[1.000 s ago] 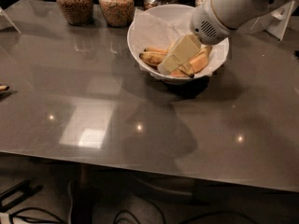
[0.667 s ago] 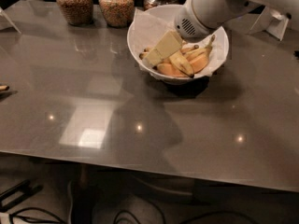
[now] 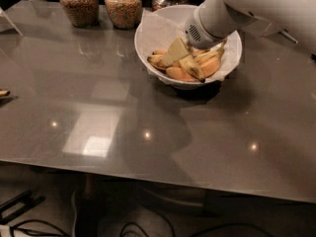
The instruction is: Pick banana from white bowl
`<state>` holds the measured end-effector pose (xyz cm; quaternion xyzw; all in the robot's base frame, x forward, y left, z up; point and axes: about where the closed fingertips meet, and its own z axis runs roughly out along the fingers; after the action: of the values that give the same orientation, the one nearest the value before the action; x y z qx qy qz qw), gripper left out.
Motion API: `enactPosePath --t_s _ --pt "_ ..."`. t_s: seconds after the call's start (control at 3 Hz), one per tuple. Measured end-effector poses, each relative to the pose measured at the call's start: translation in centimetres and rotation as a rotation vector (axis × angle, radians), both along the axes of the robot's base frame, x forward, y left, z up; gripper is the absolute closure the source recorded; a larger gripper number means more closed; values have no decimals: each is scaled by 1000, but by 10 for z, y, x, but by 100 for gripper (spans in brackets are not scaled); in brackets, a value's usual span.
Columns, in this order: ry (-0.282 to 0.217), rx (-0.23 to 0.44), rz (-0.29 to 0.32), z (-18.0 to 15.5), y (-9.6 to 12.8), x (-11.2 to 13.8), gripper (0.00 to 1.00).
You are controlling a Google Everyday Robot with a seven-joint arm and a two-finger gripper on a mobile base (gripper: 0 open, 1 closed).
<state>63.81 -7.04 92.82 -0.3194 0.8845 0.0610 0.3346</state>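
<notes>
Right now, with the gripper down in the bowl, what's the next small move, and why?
Probably ease the gripper slightly lower and toward the pale banana with the black tip. The gripper sits inside the white bowl, right at the fruit pile, and that banana lies just beside it, not lifted. Whether it has any hold can't be seen.

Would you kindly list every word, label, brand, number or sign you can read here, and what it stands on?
None can be read.
The glass jars show no labels, the white bowl and its paper lining are plain, and the gripper, inside the bowl over the bananas, bears no markings.
</notes>
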Motion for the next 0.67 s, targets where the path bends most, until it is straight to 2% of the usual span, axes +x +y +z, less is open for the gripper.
enactPosePath --t_s 0.67 --pt "22 -44 -151 -22 -32 13 26"
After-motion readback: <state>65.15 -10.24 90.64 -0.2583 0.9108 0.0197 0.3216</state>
